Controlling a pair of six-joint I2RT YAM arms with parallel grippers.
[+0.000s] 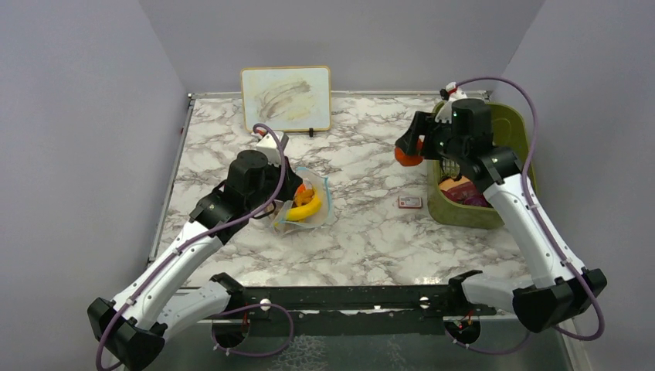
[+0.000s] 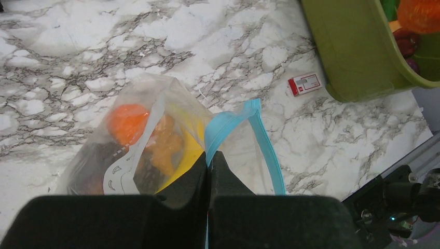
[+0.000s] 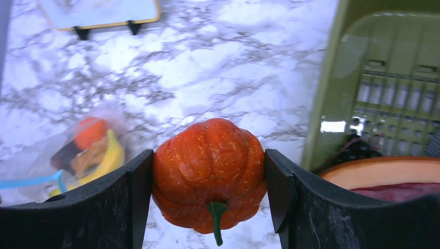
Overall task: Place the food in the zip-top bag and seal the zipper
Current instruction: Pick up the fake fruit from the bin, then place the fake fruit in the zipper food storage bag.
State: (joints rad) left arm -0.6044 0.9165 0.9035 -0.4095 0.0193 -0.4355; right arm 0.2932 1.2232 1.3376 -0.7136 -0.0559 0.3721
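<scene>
The clear zip-top bag (image 1: 307, 202) lies mid-table, left of centre, holding a yellow banana (image 1: 303, 212) and orange pieces (image 2: 127, 122). My left gripper (image 2: 210, 155) is shut on the bag's light-blue zipper (image 2: 228, 123), pinching one side of the mouth while the other strip (image 2: 270, 150) stands apart, so the mouth gapes. My right gripper (image 3: 208, 174) is shut on an orange toy pumpkin (image 3: 209, 174) with a green stem, held above the table just left of the bin; in the top view the pumpkin (image 1: 406, 156) shows beside that gripper (image 1: 409, 151).
An olive-green bin (image 1: 514, 124) at the right holds more toy food (image 3: 386, 181). A small red-and-white card (image 1: 410, 202) lies left of the bin. A framed whiteboard (image 1: 286, 97) leans at the back wall.
</scene>
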